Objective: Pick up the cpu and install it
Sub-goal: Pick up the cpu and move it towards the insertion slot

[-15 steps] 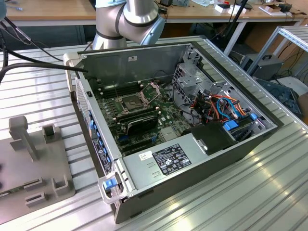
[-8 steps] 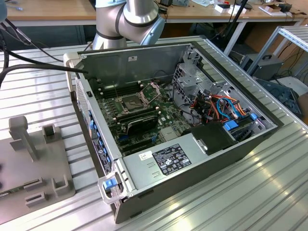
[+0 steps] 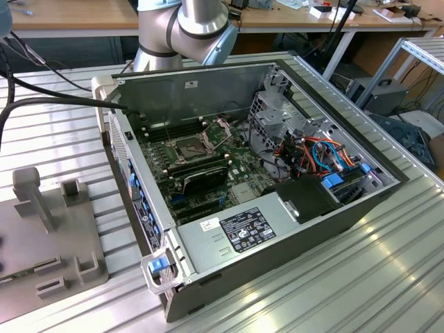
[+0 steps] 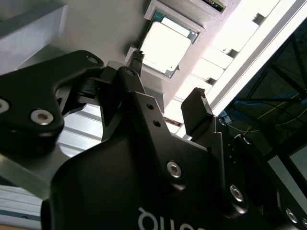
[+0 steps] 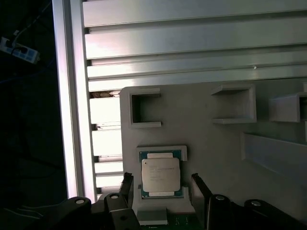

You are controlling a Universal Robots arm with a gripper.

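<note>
The cpu, a small flat square chip with a dull silver top, lies in a shallow grey pocket on the grey fixture plate. In both wrist views my gripper hangs over it, open, with one black finger on each side of the chip and nothing held. The second wrist view shows the cpu just beyond the gripper. In the exterior view the open computer case lies on the table, and the cpu socket on its motherboard has its metal frame raised.
The grey fixture plate with upright holders sits at the exterior view's left, beside the case. A long black expansion card lies just in front of the socket. Cables and a drive cage fill the case's right side. The arm's base stands behind the case.
</note>
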